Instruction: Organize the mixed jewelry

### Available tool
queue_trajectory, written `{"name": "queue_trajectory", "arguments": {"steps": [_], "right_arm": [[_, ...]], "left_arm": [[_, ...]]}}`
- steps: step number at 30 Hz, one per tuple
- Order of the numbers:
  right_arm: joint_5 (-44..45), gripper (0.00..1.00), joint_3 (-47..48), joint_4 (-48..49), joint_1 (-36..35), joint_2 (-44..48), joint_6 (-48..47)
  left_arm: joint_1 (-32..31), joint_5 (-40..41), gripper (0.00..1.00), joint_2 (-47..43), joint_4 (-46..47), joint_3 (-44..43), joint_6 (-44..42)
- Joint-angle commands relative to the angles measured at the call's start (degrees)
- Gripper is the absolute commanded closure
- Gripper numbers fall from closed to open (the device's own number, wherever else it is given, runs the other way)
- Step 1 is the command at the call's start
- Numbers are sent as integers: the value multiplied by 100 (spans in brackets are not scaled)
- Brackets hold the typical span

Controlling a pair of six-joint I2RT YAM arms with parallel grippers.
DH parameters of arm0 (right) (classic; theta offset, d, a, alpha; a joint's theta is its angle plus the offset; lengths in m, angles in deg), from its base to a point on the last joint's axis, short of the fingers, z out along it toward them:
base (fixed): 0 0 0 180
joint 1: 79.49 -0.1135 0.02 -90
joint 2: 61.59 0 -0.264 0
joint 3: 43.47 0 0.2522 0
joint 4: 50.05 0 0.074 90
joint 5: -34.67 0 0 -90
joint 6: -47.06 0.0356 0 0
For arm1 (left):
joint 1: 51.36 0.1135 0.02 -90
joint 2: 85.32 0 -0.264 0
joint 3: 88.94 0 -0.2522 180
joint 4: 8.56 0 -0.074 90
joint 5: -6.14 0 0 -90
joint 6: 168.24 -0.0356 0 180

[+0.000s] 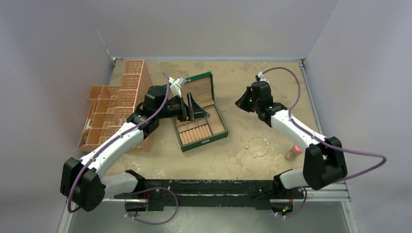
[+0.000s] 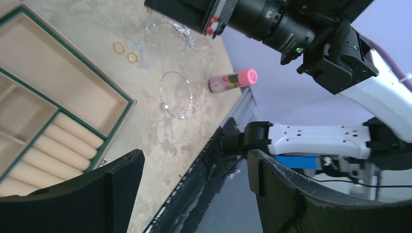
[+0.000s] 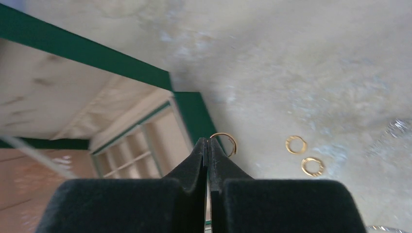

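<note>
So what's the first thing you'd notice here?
The open green box in the middle of the table, with the left gripper hanging wide open over it. Then the right gripper, shut on a tiny gold ring just off the box's corner, while two more gold rings lie on the table close by.

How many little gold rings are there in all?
3 gold rings. One is pinched in the right gripper; two lie side by side on the table. More may be hidden.
</note>
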Motion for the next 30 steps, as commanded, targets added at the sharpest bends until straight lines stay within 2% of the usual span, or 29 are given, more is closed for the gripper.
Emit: {"name": "queue_trajectory", "arguments": {"steps": [1, 7, 12, 16, 25, 30], "right_arm": [[-1666, 100, -47, 789, 394, 367, 94], [-2976, 100, -51, 1281, 577, 984, 395], [-3885, 100, -408, 2040, 577, 1413, 1019], [-4306, 100, -937, 2861, 573, 1746, 1555], [-4921, 100, -1486, 4387, 532, 2143, 2718], [-5051, 100, -1704, 5281, 325, 2070, 3467]], "left_arm": [[3, -627, 22, 270, 1156, 161, 1173], [-4, -969, 21, 546, 2088, 103, 2052], [-36, -1059, 21, 853, 2872, 59, 2690], [-131, -1080, 22, 1071, 4334, 388, 3521], [-330, -932, 27, 1160, 5537, 632, 4141], [-329, -699, 22, 1205, 6548, 1036, 4674]]}}
